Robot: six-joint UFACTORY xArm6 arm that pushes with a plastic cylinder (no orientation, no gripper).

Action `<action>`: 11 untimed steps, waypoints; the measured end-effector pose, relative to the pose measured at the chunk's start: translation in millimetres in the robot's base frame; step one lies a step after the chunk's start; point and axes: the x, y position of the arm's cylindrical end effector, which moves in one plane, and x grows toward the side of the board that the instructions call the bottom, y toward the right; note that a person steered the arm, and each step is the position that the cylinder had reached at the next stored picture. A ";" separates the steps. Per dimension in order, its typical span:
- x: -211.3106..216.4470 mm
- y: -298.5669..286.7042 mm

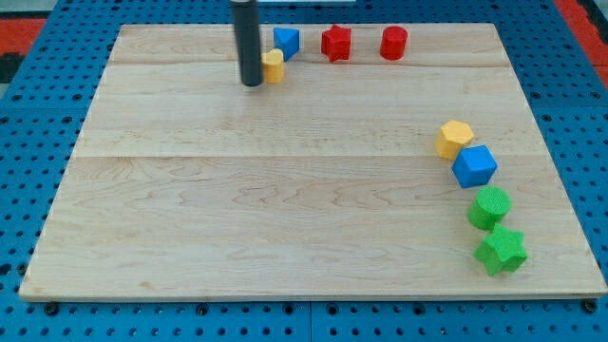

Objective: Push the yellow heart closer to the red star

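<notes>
currently, near edge first: green star (pixel 502 250), green cylinder (pixel 490 206), blue cube (pixel 473 165) and yellow hexagon (pixel 454 139) cluster at the view's right. far edge: my tip (pixel 252 83) touches yellow heart (pixel 275 66)'s left; blue block (pixel 286 41), red star (pixel 335 42), red cylinder (pixel 393 43) beyond. no jaws, just a rod.

Count on the pale wooden board (pixel 285 190): eight small blocks. Two yellow, a heart (pixel 275 66) and a hexagon (pixel 454 139). Two blue, a cube and a triangle (pixel 286 41) (pixel 473 165). Two red, a star (pixel 335 42) and a cylinder (pixel 393 43). Two green, a cylinder (pixel 490 207) and a star (pixel 501 250).
</notes>
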 end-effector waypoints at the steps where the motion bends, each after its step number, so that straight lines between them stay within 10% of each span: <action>1: -19.3 -26.5; 11: -42.5 82.6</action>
